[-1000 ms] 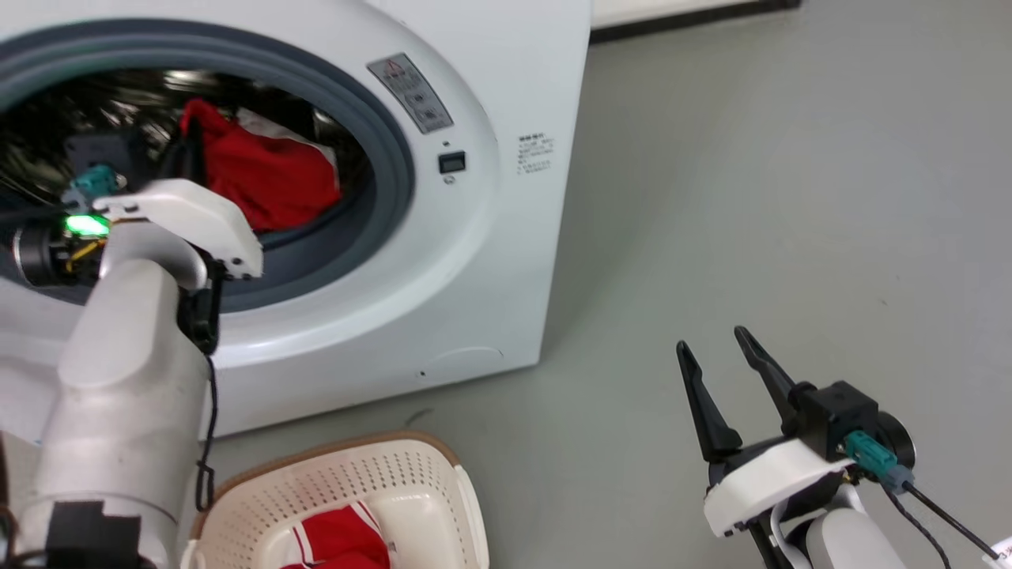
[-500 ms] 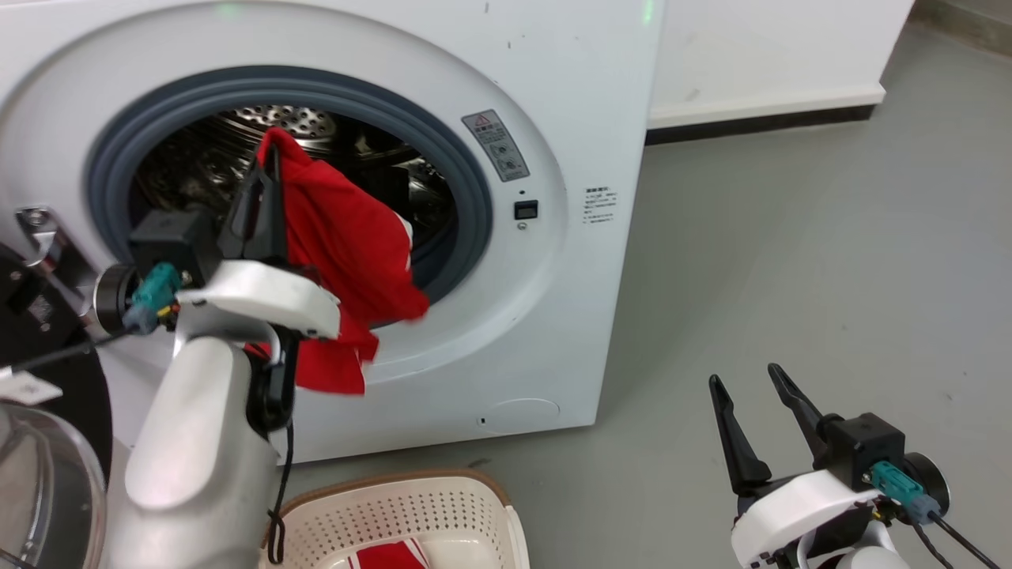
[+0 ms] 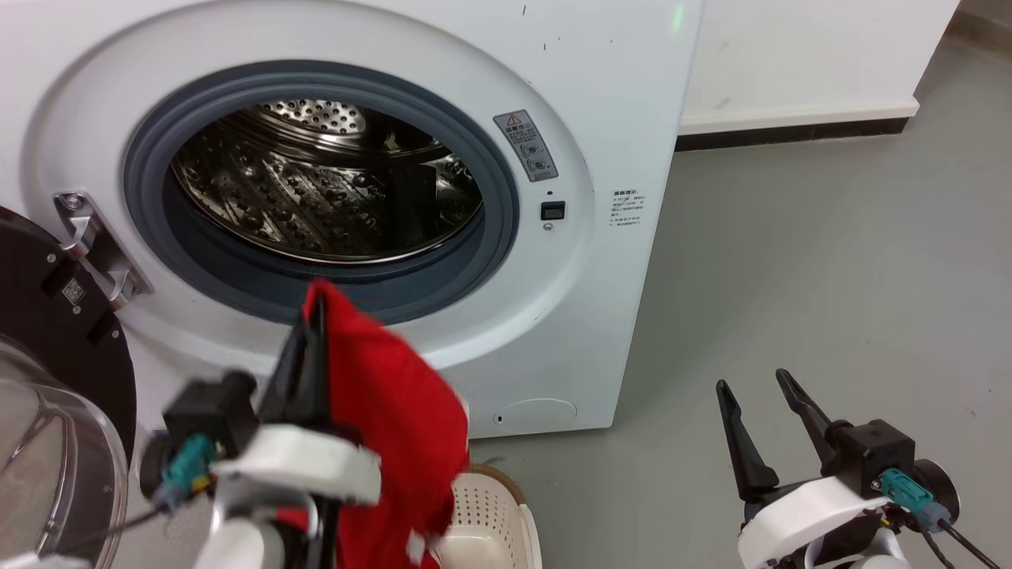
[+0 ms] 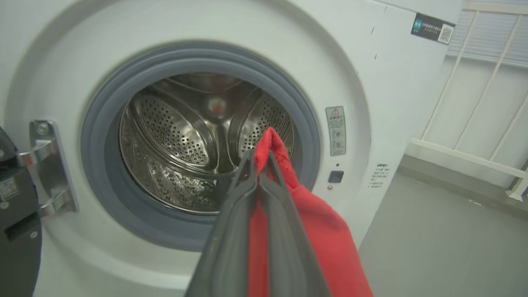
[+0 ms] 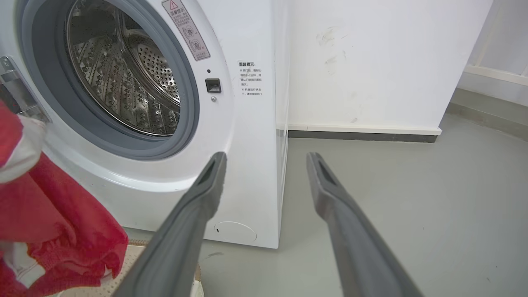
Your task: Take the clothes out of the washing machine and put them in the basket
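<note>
My left gripper (image 3: 315,304) is shut on the red clothes (image 3: 395,427), held in front of the washing machine (image 3: 617,95), outside its grey gasket (image 3: 506,205). The fabric hangs down over the cream basket (image 3: 490,521), whose corner shows at the bottom. In the left wrist view the left gripper (image 4: 262,154) pinches a red fold (image 4: 321,231) before the steel drum (image 4: 181,140), which shows no clothes. My right gripper (image 3: 751,383) stands open above the floor at the lower right. The right wrist view has the right gripper (image 5: 266,159) open and the red cloth (image 5: 49,222) with white trim at its left.
The machine's black-rimmed glass door (image 3: 47,411) stands swung open at the left, on a metal hinge (image 3: 95,245). Grey floor (image 3: 830,276) stretches to the right of the machine, ending at a white wall with a dark skirting (image 3: 791,130).
The left gripper has drawn the red cloth out of the drum and down, to hang over the basket. The head camera has shifted, showing more of the door. The right gripper stays open.
</note>
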You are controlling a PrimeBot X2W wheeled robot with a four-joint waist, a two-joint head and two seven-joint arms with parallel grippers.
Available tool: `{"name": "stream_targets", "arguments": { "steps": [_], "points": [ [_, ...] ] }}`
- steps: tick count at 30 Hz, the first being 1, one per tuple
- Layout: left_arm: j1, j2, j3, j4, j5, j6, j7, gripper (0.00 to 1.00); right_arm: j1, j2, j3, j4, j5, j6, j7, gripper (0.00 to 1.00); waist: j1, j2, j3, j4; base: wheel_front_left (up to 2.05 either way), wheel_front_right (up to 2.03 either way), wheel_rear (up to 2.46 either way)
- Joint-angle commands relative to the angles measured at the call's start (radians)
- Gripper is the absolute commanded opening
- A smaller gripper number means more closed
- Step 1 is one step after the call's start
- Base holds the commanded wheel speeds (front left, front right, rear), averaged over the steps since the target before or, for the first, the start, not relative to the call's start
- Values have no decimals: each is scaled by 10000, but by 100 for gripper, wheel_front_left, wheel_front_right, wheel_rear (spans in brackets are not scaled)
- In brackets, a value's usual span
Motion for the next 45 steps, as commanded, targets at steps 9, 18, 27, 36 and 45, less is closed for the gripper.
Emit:
{"name": "stream_targets", "arguments": {
  "steps": [9,18,27,36,45],
  "points": [
    [1537,-791,-604,3325,-808,-259,-318,0,-170,4,169,76,203,-5,-130,100,1,0,723,41,0,0,0],
    [-660,-1138,-874,7643,-1286,-879,-1304,0,-851,2,572,255,292,-7,-333,100,1,0,2049,-85,0,0,0],
    [-3280,-1139,-711,11019,-1463,-950,-1681,0,-1806,2,1060,266,351,-7,-559,100,1,0,4184,-720,0,0,0],
    [-4192,-672,-367,12502,-1366,-897,-1684,0,-2434,4,1328,315,433,-7,-831,100,1,0,5646,-1098,0,0,0],
    [-4568,-581,-441,13296,-1390,-978,-1685,100,-2753,2,1494,686,515,-7,-1021,100,1,0,5837,-1060,0,0,0]
  ]
}}
